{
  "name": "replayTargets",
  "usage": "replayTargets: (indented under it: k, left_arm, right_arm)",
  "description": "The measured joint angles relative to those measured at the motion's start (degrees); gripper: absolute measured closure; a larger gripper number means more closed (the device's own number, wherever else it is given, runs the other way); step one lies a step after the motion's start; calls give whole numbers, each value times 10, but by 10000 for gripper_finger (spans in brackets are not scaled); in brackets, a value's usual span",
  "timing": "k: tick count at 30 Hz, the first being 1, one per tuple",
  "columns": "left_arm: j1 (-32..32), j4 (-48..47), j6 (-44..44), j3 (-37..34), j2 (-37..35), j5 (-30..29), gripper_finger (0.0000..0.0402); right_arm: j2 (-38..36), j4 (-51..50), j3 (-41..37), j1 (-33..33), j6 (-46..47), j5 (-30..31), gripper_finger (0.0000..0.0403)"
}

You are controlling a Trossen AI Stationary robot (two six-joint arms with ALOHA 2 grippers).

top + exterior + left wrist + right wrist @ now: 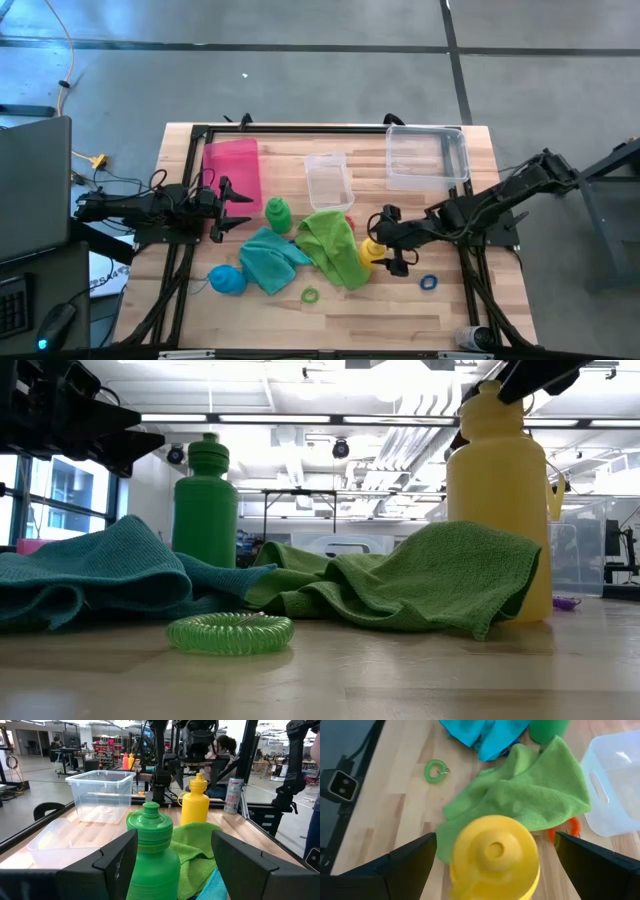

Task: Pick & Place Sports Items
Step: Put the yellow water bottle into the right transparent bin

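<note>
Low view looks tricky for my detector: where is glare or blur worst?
Low view: ceiling lights glare behind the yellow bottle; the near green ring looks soft. Right wrist view: the yellow bottle's cap is blurred, while the lime green towel is sharper.

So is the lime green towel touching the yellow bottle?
Touching. The low view shows the lime green towel draped against the yellow bottle's side, covering its lower part.

Grey concrete floor (320, 60) with dark seams. White ceiling (330, 390), strip lights (300, 418), exposed ducting. Window (70, 495) at one side. Person (226, 746) seated beyond the table; desks, shelving behind.
</note>
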Motion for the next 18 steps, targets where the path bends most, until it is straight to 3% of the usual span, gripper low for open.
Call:
replayTargets:
  k: [8, 18]
  left_arm:
    - [0, 0, 0, 0, 0, 0, 152]
    - [0, 0, 0, 0, 0, 0, 152]
  right_arm:
    - [1, -2, 0, -3, -9, 8, 24]
    - [1, -2, 0, -3, -25, 3, 142]
